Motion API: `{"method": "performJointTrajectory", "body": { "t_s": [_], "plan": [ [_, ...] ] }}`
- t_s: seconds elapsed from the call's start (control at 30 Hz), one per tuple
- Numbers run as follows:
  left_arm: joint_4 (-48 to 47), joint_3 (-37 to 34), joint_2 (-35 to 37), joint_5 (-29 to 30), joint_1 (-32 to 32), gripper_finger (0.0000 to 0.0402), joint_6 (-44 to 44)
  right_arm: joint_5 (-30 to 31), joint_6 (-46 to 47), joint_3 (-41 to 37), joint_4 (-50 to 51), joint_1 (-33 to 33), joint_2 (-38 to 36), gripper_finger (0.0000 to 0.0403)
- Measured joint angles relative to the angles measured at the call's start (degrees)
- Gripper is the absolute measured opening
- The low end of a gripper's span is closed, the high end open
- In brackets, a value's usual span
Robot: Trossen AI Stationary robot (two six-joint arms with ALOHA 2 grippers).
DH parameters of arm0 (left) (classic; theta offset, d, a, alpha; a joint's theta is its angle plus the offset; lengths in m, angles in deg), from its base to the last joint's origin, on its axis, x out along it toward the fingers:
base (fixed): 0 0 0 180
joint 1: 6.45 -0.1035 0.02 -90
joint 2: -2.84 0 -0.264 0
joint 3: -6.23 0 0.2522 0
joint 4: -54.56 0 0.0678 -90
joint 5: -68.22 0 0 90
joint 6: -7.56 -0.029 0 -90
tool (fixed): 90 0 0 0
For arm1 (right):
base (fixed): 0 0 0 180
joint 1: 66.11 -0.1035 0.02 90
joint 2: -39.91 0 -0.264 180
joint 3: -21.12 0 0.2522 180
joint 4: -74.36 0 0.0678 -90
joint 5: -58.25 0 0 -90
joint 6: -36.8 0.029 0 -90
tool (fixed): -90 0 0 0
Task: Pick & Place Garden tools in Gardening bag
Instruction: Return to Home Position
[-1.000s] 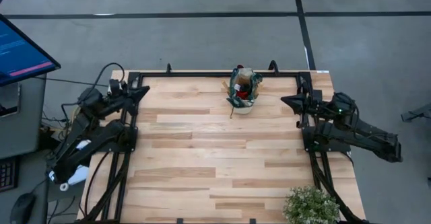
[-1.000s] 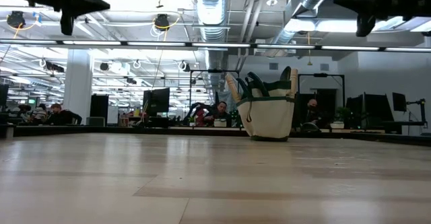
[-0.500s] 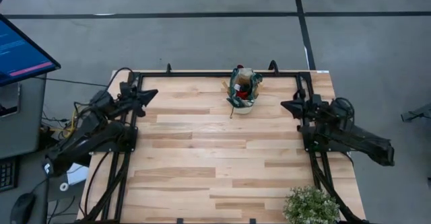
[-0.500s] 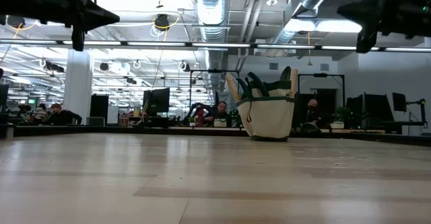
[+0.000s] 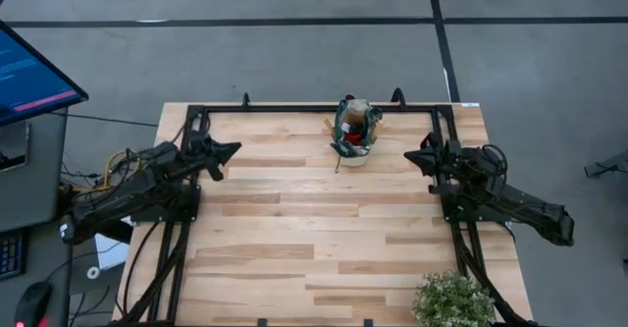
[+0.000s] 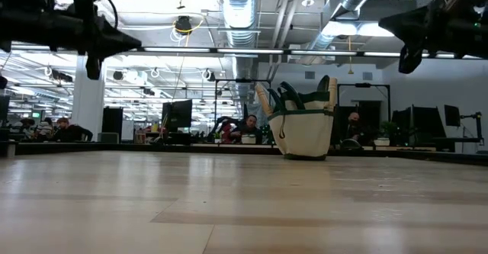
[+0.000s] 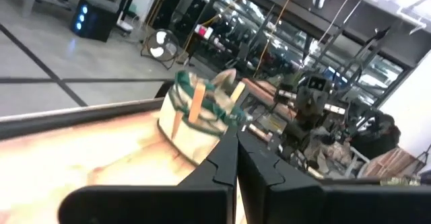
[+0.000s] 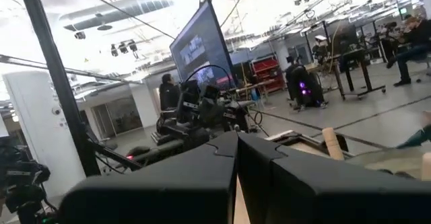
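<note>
Gardening bag [image 5: 354, 133] stands upright at the far edge of the bench [image 5: 294, 239], slightly right of the bench's centre line. In the low view the gardening bag [image 6: 303, 128] rests with its base on the bench surface, its dark green handles rising above the rim.

Contents:
- Wooden tool handles [image 6: 263, 98] protrude from the pockets on both sides of the bag and lean outward. The left wrist view shows one such handle [image 7: 195, 106] against the bag's outer wall.
- A red glove [image 5: 351, 127] shows in the bag's mouth.
- The tool heads are hidden inside the fabric.

Left claw [image 5: 234, 151]: positioned above the left side of the bench, well apart from the bag, and pointing toward the middle of the bench. The low view shows it raised high above the surface. Its fingers [image 7: 222, 160] are pressed together, with nothing between them.

Right claw [image 5: 410, 156]: positioned above the right side of the bench, well apart from the bag, and pointing inward toward the left claw. It is likewise raised high above the surface. Its fingers [image 8: 222, 157] are pressed together and hold nothing.

Other items: a potted plant [image 5: 453, 300] stands at the near right corner of the bench.
</note>
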Motion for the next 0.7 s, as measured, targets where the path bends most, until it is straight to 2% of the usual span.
{"method": "performJointTrajectory", "body": {
  "t_s": [0.3, 0.7],
  "plan": [
    [4.8, -6.82, 0.0, 0.42, 1.42, 0.0003, 0.16, -0.54, 0.19, 0.0, 9.8, 0.68, -0.02, 0.0],
    [5.46, -6.91, -0.31, 1.92, 1.42, 0.0006, -2.79, 0.08, -6.29, 0.09, 13.83, 0.68, -0.02, 0.0]
  ]
}}
